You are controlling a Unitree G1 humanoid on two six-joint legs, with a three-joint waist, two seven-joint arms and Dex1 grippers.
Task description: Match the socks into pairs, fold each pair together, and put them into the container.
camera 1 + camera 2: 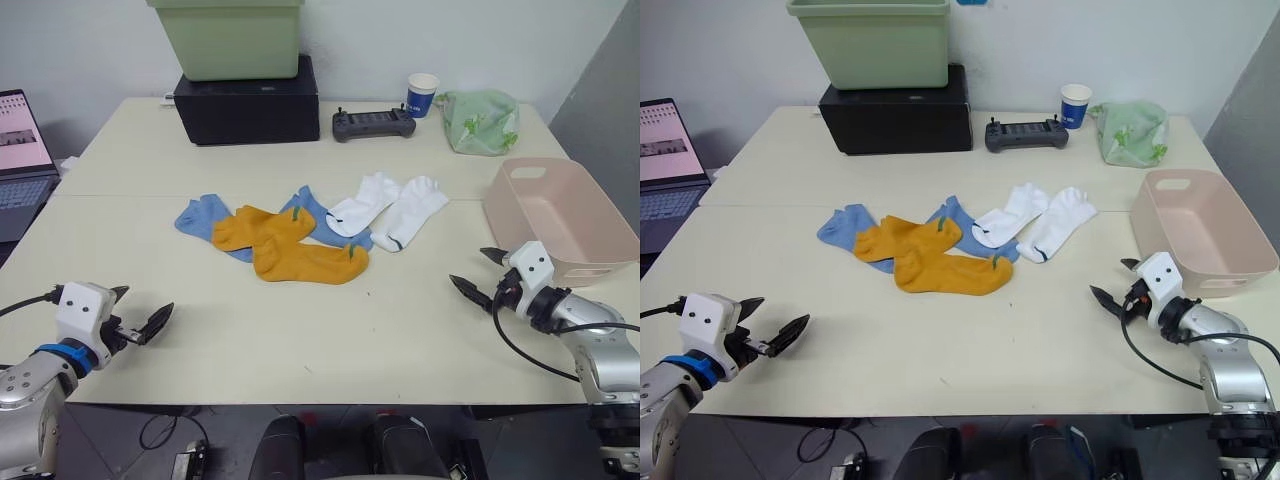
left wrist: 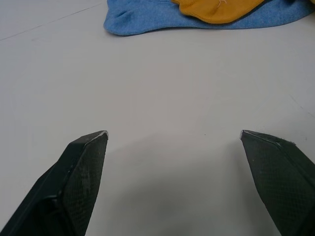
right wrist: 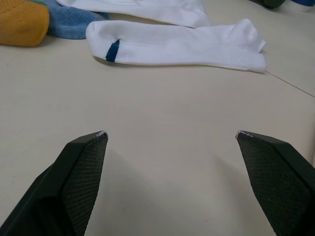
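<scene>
Both jaws spread wide and empty, left gripper (image 1: pixel 138 312) and right gripper (image 1: pixel 483 272) low over bare table (image 1: pixel 300 340), socks (image 1: pixel 310 232) heaped mid-table between them, pink container (image 1: pixel 560 215) empty beside right gripper.

A: Where are the socks (image 1: pixel 300 240) being kept?
B: They are being left heaped mid-worktop (image 1: pixel 300 350), with the container (image 1: pixel 560 220) being seen to their right.
A: And behind them?
B: A bin (image 1: pixel 228 38) is being carried on a box (image 1: pixel 248 105) at the back.
</scene>
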